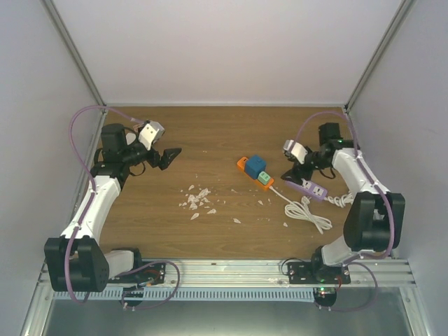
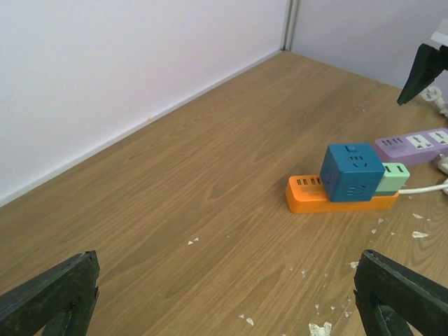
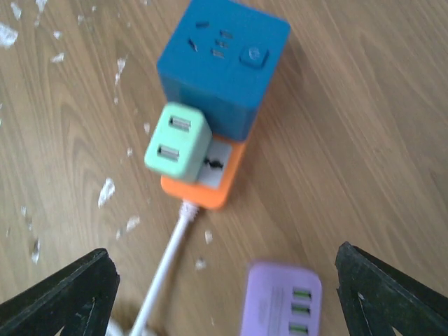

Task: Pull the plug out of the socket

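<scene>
Orange socket strip (image 1: pixel 243 164) lay near the middle of the wooden table (image 1: pixel 210 133), and its long axis ran on a diagonal in the top view, from far-left to near-right. Seated on it was the blue cube plug (image 1: pixel 256 165), upright, socket holes showing on its top and side faces. Right beside that sat a green adapter (image 1: pixel 264 178) at the near-right end, two slots showing on its face. From that same end the white cable (image 1: pixel 308 210) ran off towards the right arm and lay in loops. A purple strip (image 1: pixel 311 187) lay close by, apart from the orange one.

The right gripper (image 3: pixel 224 259) hung just above the scene, looking down on the plug, fingers spread wide, nothing between them. The left gripper (image 2: pixel 227 262) was well back on the left, fully spread too, empty, pointed at the strip.

Writing? A small dark mark on a white patch of the orange strip, too blurred to read. White flecks (image 1: pixel 197 199) dotted the wood.
</scene>
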`<action>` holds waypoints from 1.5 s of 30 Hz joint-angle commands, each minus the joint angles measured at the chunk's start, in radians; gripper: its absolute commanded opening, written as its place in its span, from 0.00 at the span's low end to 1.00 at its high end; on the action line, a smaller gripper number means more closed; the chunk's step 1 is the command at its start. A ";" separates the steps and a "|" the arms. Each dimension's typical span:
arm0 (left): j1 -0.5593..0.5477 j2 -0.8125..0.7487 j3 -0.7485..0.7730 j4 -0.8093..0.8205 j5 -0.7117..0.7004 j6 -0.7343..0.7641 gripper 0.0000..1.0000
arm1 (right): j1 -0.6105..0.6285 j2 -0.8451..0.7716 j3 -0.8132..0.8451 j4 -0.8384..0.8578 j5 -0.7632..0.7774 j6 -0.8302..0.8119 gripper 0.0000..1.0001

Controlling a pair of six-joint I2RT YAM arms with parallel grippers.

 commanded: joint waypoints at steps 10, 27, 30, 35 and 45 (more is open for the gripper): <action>-0.006 -0.026 -0.010 0.071 -0.061 -0.045 0.99 | 0.267 0.112 -0.176 0.463 0.134 0.338 0.89; -0.007 -0.055 -0.043 0.110 -0.078 -0.045 0.99 | 0.343 0.224 -0.234 0.571 0.168 0.352 0.55; -0.006 -0.085 -0.068 0.127 -0.080 -0.024 0.99 | 0.367 0.221 -0.243 0.566 0.126 0.334 0.48; -0.007 -0.095 -0.056 0.063 -0.082 0.023 0.99 | 0.452 0.220 -0.253 0.554 0.065 0.305 0.45; -0.007 -0.107 0.025 -0.251 0.037 0.253 0.99 | 0.687 0.276 -0.198 0.572 -0.006 0.345 0.44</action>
